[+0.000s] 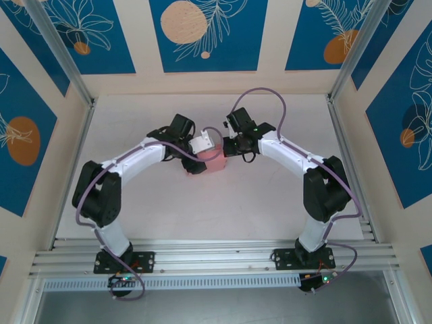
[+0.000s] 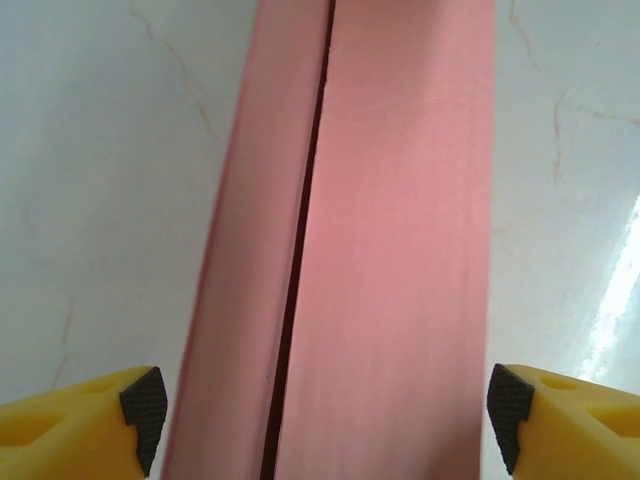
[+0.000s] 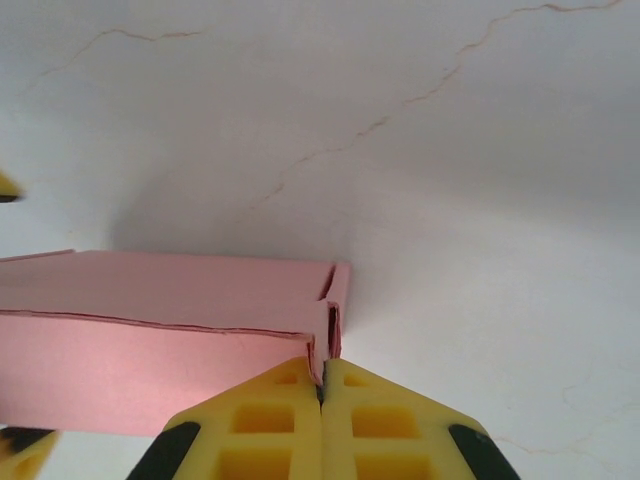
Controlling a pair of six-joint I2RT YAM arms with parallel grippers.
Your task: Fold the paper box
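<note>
The paper box (image 1: 214, 164) is a small salmon-pink box on the white table, between the two arms. In the left wrist view the paper box (image 2: 400, 250) runs away from the camera, with a dark seam along its top. My left gripper (image 2: 327, 410) is open and straddles it, with its black pads (image 2: 145, 405) just off the box's two long sides. In the right wrist view the paper box (image 3: 150, 330) lies to the left. My right gripper (image 3: 322, 385) is shut on the thin card wall at its end. From above, the left gripper (image 1: 200, 150) and right gripper (image 1: 231, 146) meet at the box.
The white marbled table (image 1: 202, 216) has open room in front of and behind the box. Aluminium rails (image 1: 216, 260) run along the near edge by the arm bases, and posts stand at the back corners. Patterned walls enclose the sides.
</note>
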